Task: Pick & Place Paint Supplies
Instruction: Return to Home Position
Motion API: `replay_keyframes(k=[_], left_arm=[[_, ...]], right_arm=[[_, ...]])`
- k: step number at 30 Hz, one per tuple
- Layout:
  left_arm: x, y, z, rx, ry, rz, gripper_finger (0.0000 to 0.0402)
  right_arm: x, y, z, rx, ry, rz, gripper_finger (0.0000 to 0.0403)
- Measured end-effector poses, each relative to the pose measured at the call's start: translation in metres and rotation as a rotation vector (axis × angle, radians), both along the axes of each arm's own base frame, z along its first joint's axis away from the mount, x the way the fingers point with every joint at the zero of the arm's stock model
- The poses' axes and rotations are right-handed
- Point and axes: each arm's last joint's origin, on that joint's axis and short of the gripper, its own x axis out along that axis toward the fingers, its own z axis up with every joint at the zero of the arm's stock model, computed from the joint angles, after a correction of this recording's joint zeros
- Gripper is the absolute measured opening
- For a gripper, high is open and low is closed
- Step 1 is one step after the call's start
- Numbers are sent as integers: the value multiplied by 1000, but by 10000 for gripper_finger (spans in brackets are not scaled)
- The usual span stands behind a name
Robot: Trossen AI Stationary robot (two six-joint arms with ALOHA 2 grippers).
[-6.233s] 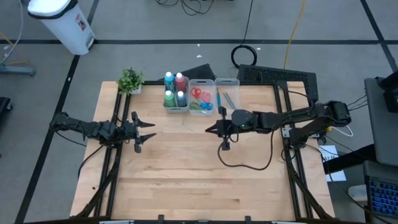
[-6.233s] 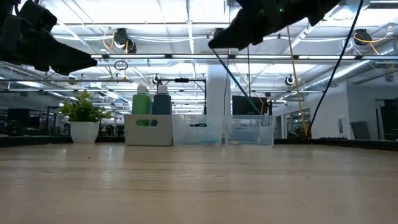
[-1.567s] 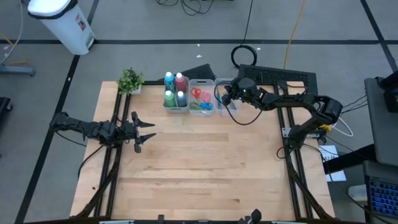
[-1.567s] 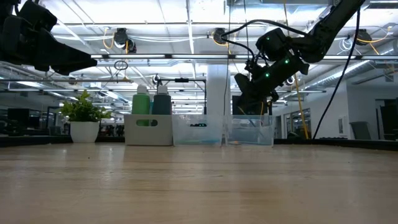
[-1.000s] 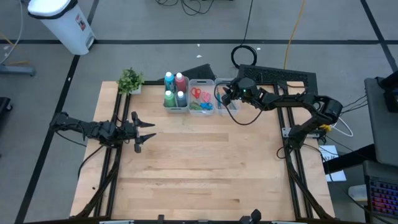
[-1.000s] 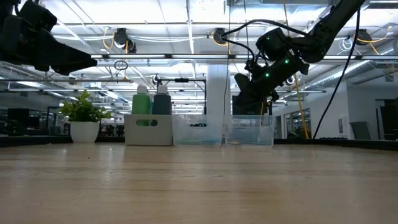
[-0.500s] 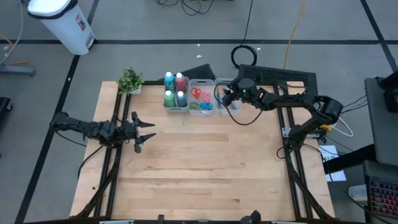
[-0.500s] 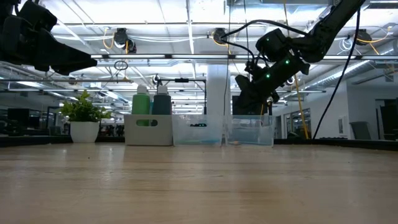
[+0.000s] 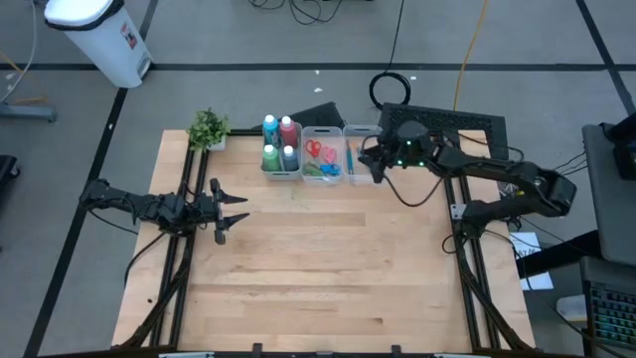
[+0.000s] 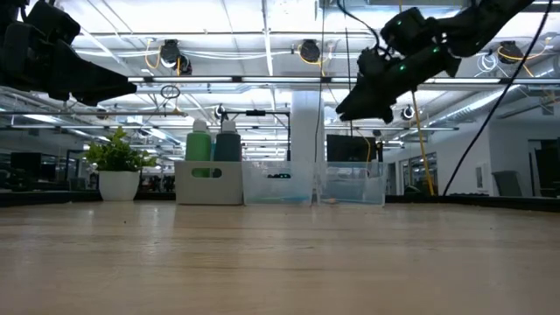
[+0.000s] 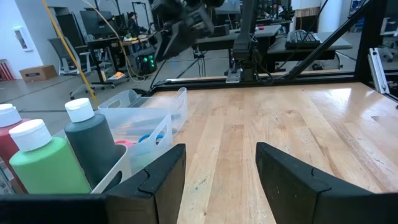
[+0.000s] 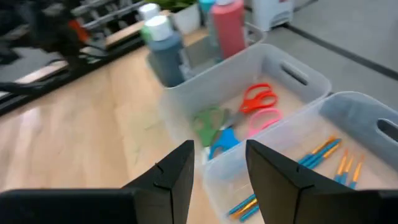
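Paint supplies (image 9: 281, 144) all binned along the worktop's (image 9: 318, 278) far edge: bottles (image 11: 46, 168), scissors (image 12: 258, 99), brushes (image 12: 326, 149). None seen loose; sorting apparently done, only homing to finish. Right gripper (image 9: 374, 164) empty, fingers apart, above right bin (image 9: 363, 128); left gripper (image 9: 237, 210) spread, near left edge.

Paint bottles (image 10: 199, 142) half hidden behind bin (image 10: 210, 184) (low view), red bottle (image 11: 6, 146) edge-cropped

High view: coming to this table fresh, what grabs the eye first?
The row of three bins at the far edge of the table: paint bottles in the left one, scissors in the middle, brushes in the right. Next, the right gripper, open and empty, hangs above the right bin, while the left gripper waits open over the table's left side.
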Motion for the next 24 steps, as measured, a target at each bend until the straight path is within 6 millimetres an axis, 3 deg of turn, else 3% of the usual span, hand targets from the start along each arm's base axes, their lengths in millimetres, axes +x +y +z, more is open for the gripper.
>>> replay_keyframes(k=[9, 24], left_arm=[[0, 0, 0, 0, 0, 0, 202], [0, 0, 0, 0, -1, 0, 202]], right_arm=[[-34, 23, 21, 7, 25, 47, 137], [-103, 59, -16, -153, -20, -219, 135]])
